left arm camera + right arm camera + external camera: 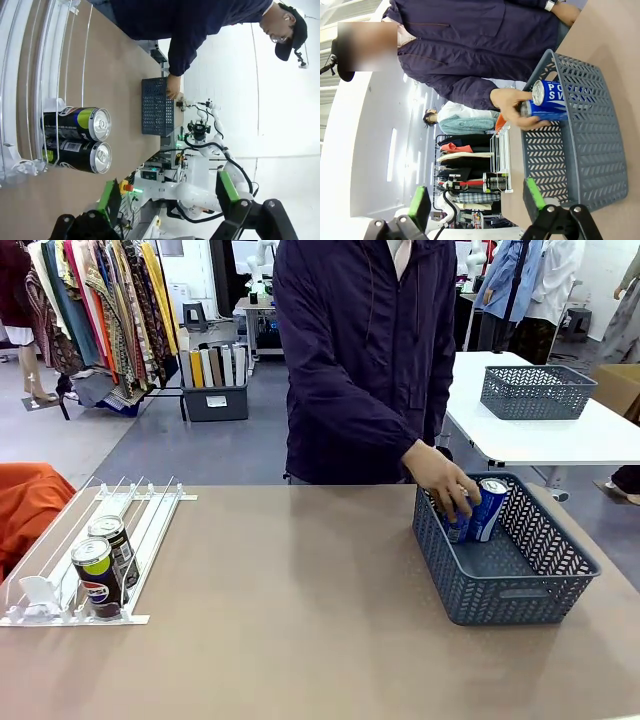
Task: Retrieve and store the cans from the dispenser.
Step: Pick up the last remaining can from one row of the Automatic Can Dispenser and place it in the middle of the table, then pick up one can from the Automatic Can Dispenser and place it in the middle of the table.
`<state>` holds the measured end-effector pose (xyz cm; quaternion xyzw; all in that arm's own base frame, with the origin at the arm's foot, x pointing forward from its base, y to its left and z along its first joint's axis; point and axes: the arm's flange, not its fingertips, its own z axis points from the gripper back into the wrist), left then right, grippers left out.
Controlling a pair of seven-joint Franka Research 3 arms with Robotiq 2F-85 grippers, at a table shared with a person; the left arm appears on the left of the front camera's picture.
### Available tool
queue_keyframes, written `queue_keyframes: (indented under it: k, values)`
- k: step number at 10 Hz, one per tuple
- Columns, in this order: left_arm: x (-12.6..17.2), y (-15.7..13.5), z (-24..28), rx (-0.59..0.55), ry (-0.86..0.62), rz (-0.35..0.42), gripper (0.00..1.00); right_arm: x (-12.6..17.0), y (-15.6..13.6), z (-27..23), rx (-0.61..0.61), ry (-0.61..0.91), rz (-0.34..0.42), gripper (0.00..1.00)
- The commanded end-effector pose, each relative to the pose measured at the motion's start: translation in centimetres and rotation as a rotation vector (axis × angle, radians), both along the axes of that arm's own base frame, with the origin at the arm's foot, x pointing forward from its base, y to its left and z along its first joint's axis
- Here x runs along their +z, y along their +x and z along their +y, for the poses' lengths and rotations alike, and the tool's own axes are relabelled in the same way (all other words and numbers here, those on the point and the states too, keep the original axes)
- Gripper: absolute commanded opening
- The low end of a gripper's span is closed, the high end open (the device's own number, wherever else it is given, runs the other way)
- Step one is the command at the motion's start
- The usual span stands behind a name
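The white dispenser [155, 525] lies at the table's left, with two black cans [97, 575] standing one behind the other in a lane near its front stop. In the left wrist view these cans [75, 140] lie beyond my left gripper [166, 192], which is open and holds nothing. At the right, a person's hand [445, 485] grips blue cans [488, 508] inside a dark grey mesh basket [520, 590]. My right gripper [477, 197] is open and apart from that basket [590, 160]; beyond it the hand [512, 107] holds a blue can [552, 97].
The person in a dark jacket [365, 350] stands at the table's far edge. An orange cloth [30, 505] lies beside the dispenser at the far left. A second grey basket [538, 390] sits on a white table behind.
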<state>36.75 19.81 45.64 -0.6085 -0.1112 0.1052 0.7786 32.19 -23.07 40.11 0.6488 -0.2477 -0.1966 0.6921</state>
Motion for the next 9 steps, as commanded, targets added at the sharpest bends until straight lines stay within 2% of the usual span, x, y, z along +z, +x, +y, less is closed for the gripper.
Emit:
queue_keyframes:
  k: [1, 9]
  values:
    - [1.26, -0.53, 0.01, 0.014, 0.0, -0.028, 1.0, 0.5, -0.08, -0.03, 0.006, 0.012, 0.01, 1.0]
    - [1.26, -0.53, 0.01, 0.014, 0.0, -0.028, 1.0, 0.5, -0.08, -0.03, 0.006, 0.012, 0.01, 1.0]
